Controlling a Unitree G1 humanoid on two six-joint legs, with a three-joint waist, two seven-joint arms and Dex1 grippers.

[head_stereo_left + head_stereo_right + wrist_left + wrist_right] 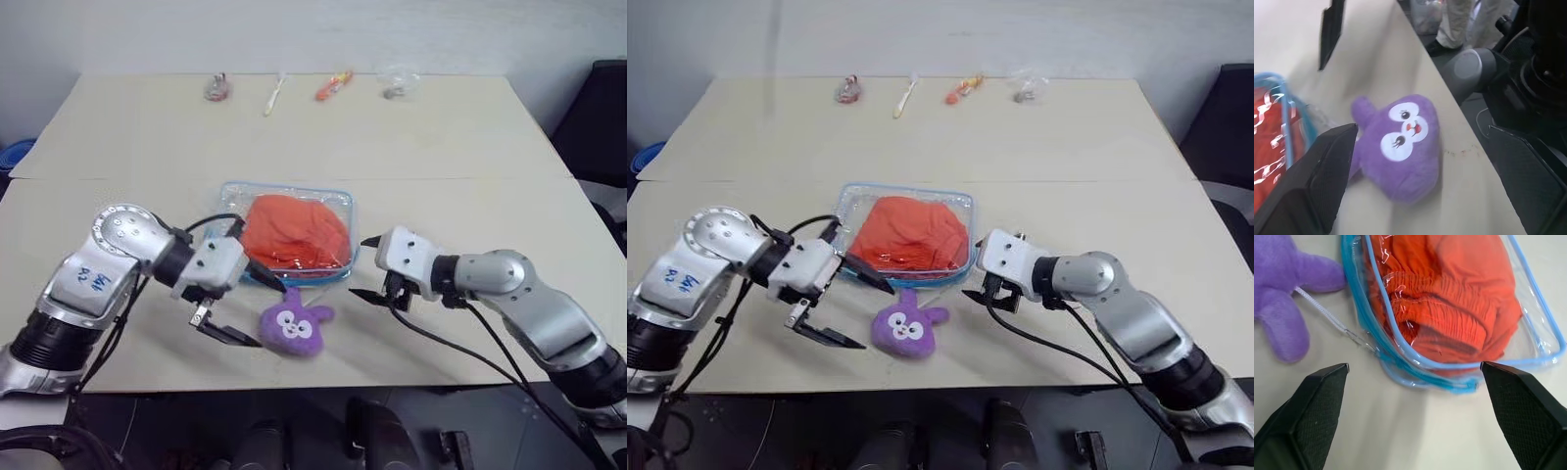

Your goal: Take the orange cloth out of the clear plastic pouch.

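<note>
**Both grippers open, cloth still in pouch**

Left gripper (240,306) hangs with its fingers spread wide near the table's (460,147) front edge, one tip by the clear plastic pouch (286,233), the other beside the purple plush toy (293,327). Right gripper (366,267) is spread too, empty, just off the pouch's right end. The orange cloth (296,233) lies inside the pouch, mid-table

text: blue handwriting on left arm (91,279) | illegible | other text: none
</note>
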